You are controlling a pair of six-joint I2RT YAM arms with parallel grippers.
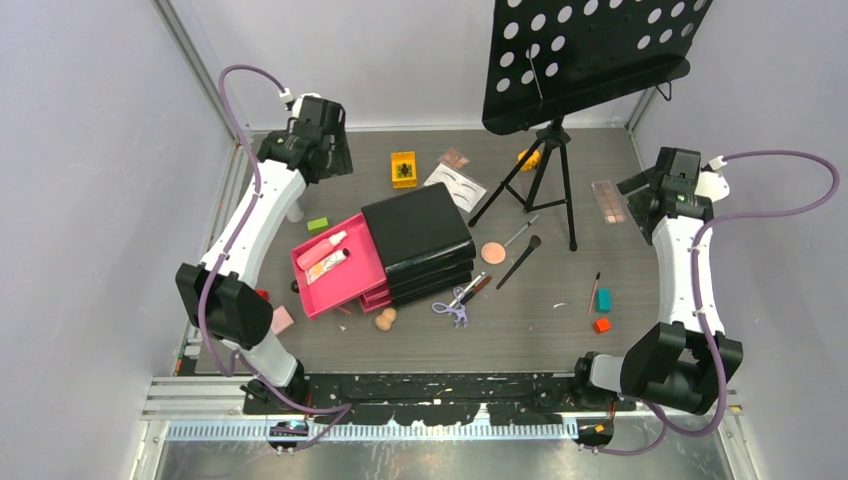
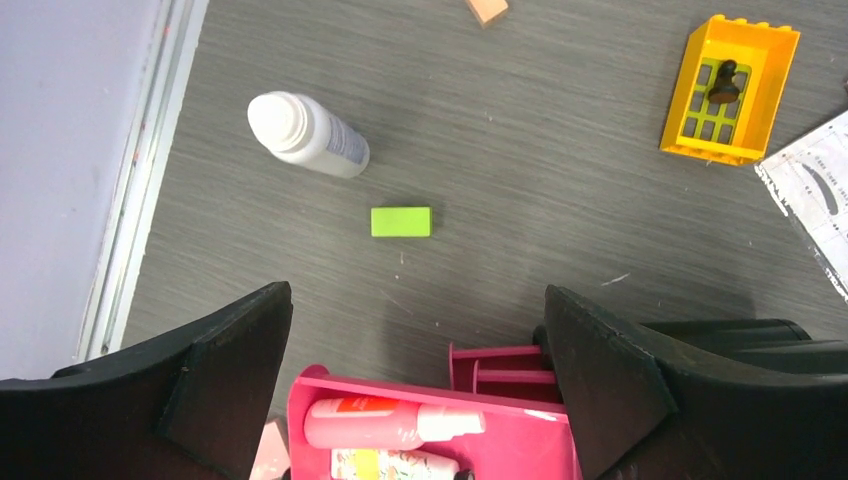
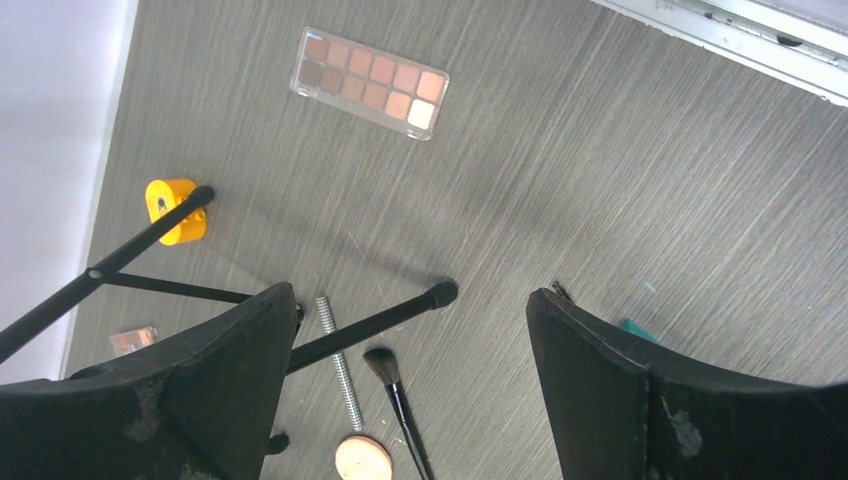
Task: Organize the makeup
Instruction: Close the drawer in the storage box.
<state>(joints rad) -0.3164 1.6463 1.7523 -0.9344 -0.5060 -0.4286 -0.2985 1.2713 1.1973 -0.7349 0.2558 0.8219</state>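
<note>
My left gripper (image 2: 417, 300) hangs open above the back left of the table, empty. Beyond its tips are a green block (image 2: 401, 221) and an upright white bottle (image 2: 305, 133). Below it the open pink drawer (image 2: 520, 445) holds a pink tube and a white one. My right gripper (image 3: 410, 295) is open and empty to the right of a black brush (image 3: 395, 400), a glittery stick (image 3: 340, 360) and a round peach disc (image 3: 363, 458). A brown palette (image 3: 370, 83) lies ahead of it. Lilac scissors (image 1: 453, 305) and peach sponges (image 1: 385, 318) sit near the chest's front.
The black chest (image 1: 420, 235) stands mid-table. The music stand (image 1: 590, 55) rises at the back, one tripod leg (image 3: 370, 325) standing left of my right gripper. A yellow block (image 2: 727, 92), eyebrow card (image 1: 455, 185), teal block (image 1: 603, 299) and orange block (image 1: 601, 325) lie around.
</note>
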